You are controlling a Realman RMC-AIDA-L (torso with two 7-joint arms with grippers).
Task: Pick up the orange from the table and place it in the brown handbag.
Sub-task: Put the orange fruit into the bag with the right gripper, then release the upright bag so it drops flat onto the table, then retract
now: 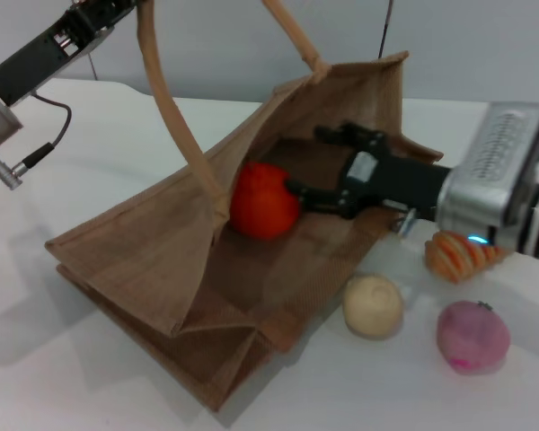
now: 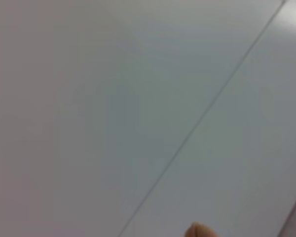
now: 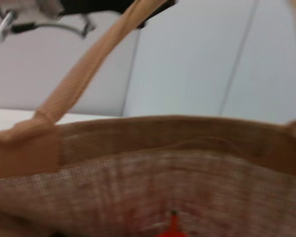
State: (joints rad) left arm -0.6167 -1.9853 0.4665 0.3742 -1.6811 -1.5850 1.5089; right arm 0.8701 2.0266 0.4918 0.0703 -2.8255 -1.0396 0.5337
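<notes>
Two arms are in play over the white worktop (image 1: pixel 99 144). The brown handbag (image 1: pixel 162 269) lies on its side with its mouth propped wide, one looped handle (image 1: pixel 175 126) pulled up toward the left pincer (image 1: pixel 99 13) at the top left corner of the head view; whether that pincer's fingers are spread or pressed on the handle I cannot tell. The right pincer (image 1: pixel 328 166) reaches in from the right, deep into the bag's mouth, its black fingers spread apart, the lower fingertip touching the orange (image 1: pixel 263 200). That orange sits inside the bag, on the lower inner wall, up against the near side panel. From the right wrist view, the woven bag wall (image 3: pixel 153 163) fills the lower half of the picture, with a sliver of the orange (image 3: pixel 171 228) showing. Outside the bag, on the worktop to the right, lie a striped bread-like item (image 1: pixel 461 254), a pale cream ball (image 1: pixel 373 305) and a pink ball (image 1: pixel 472 335).
</notes>
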